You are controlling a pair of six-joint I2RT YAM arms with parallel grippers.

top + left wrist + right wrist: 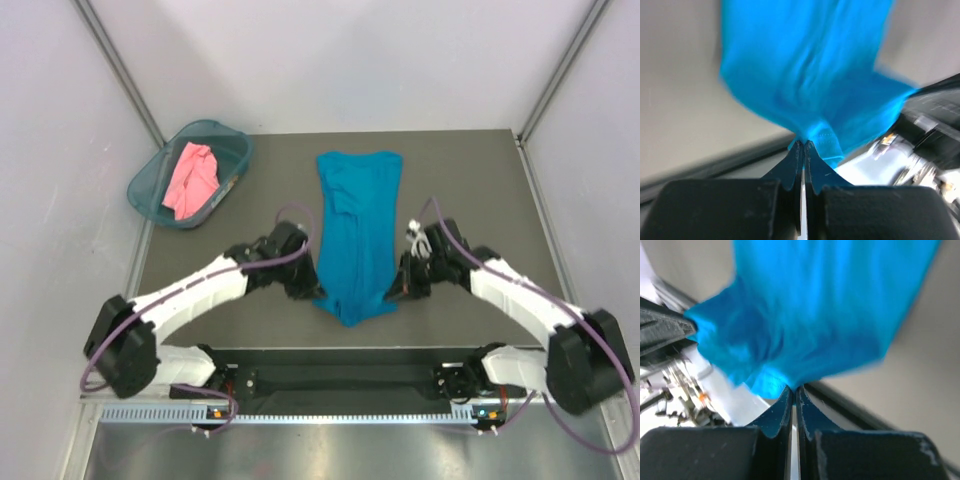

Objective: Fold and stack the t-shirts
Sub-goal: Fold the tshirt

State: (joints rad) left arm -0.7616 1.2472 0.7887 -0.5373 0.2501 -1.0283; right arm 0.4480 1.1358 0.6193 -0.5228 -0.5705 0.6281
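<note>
Pinching the near hem of the teal-blue cloth t-shirt point(358, 225) at 12 o'clock mid-table, left gripper point(803, 146) and right gripper point(792, 390) seem mid-fold; the salmon-pink t-shirt point(192, 178) lies unfolded in the teal plastic basket point(140, 183) at ten o'clock.

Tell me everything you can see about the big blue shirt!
The blue shirt is soft, plain, bright teal cloth, wrinkled and folded into a long narrow strip. It lies in the middle of the dark table, running from the far side toward the arms. Its near end is bunched and pinched at both corners. The left gripper is shut on one corner, where a stitched hem shows, and the right gripper is shut on the other.
</note>
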